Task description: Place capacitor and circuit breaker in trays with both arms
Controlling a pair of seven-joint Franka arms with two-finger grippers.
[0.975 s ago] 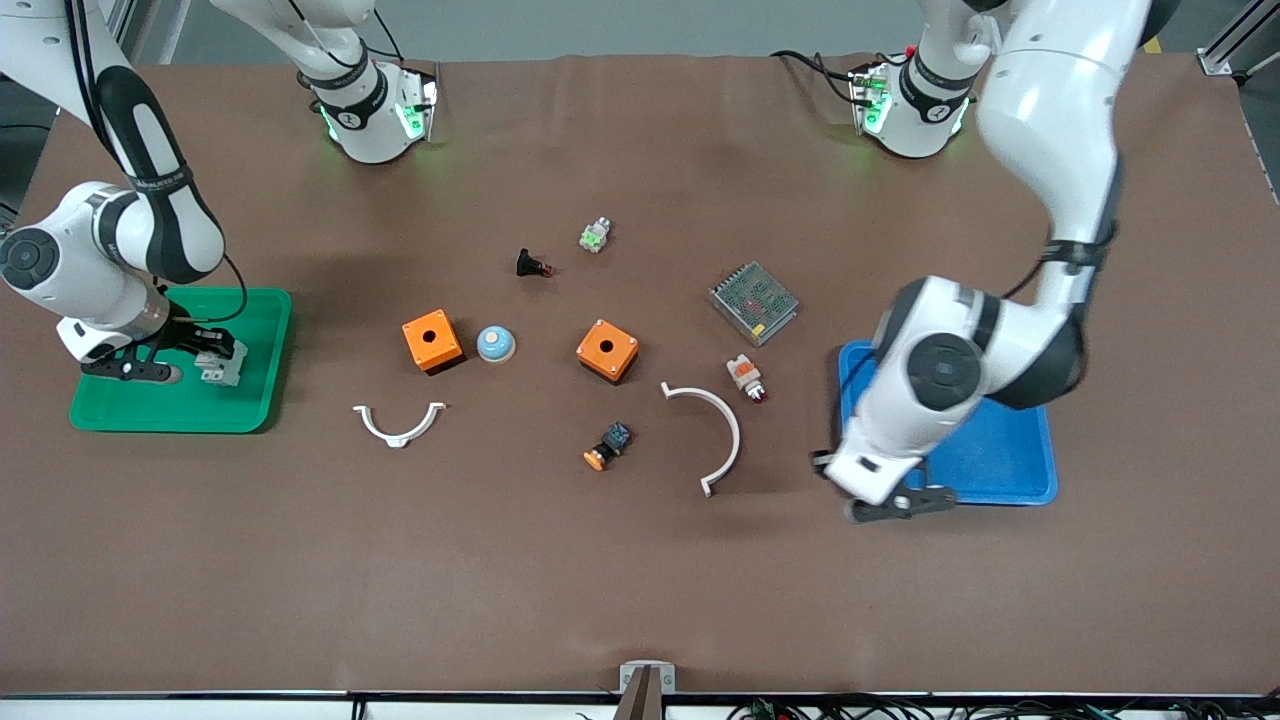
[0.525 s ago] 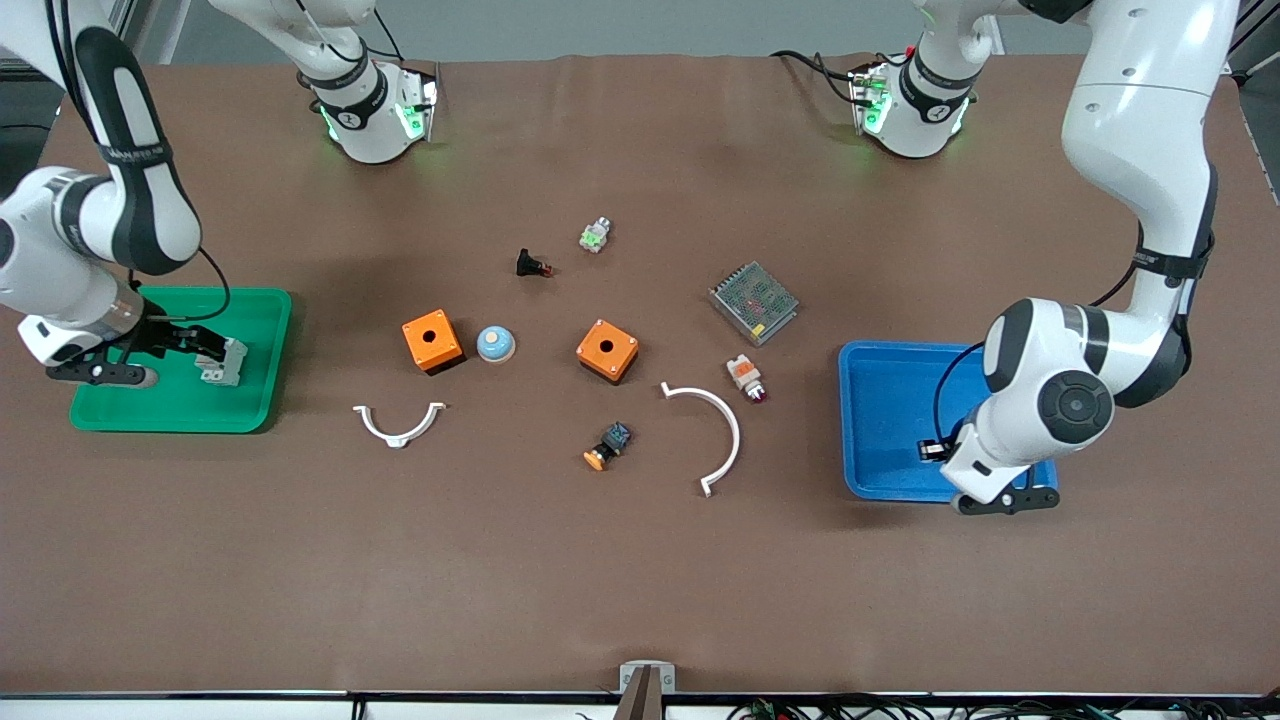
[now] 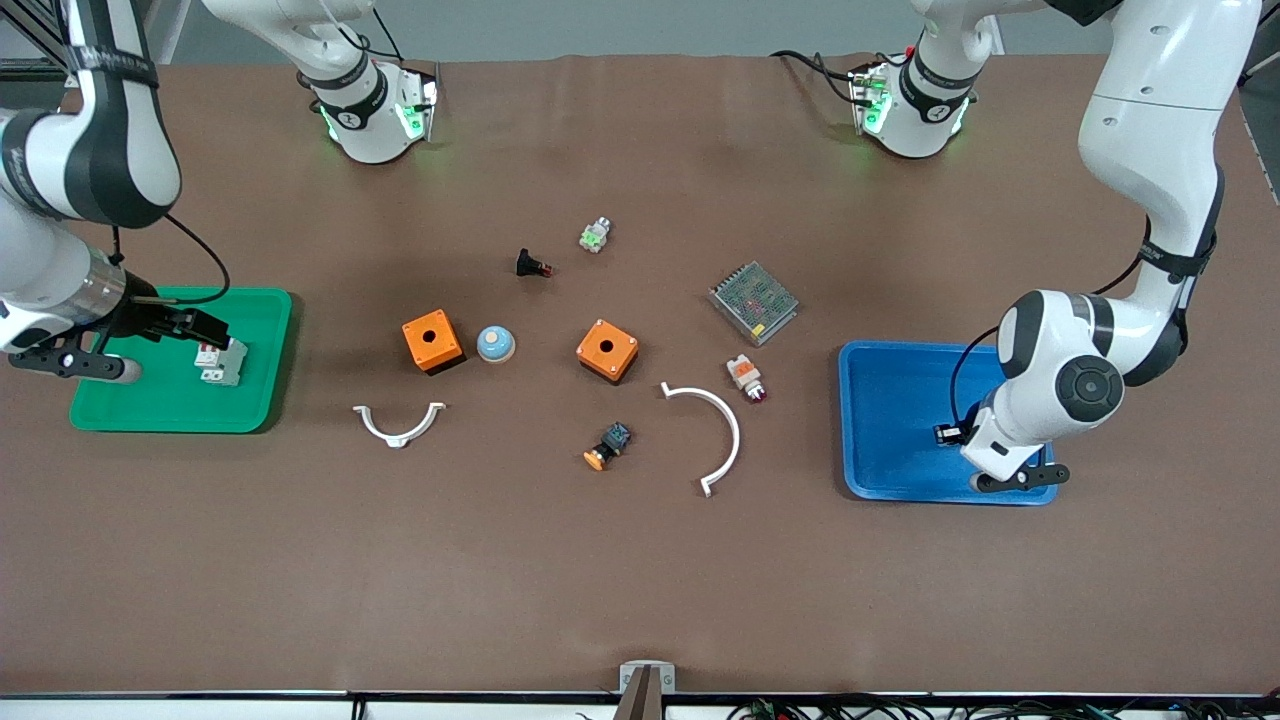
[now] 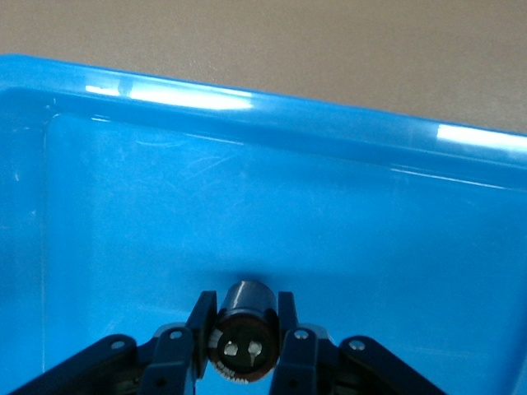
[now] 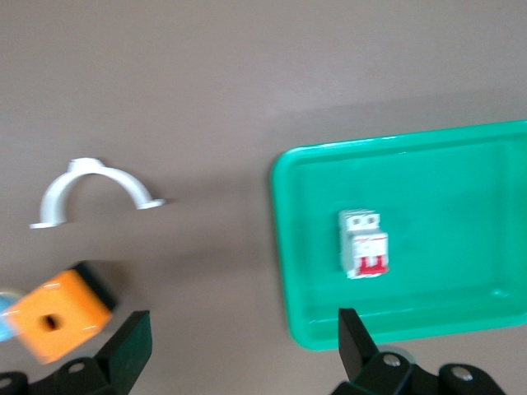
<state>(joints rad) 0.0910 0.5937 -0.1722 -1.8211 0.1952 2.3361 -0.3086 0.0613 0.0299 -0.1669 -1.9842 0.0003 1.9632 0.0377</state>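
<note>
Green tray in the front view holds the circuit breaker, the right gripper spread empty above it. Over the blue tray, the left wrist view shows the left gripper clamped on the capacitor; it should probably sink low before releasing. Right wrist view confirms the breaker lies free inside the green tray.

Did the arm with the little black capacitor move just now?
Yes. The left gripper, shut on the capacitor, went from outside the blue tray, at its edge toward the table's middle, to over it.
</note>
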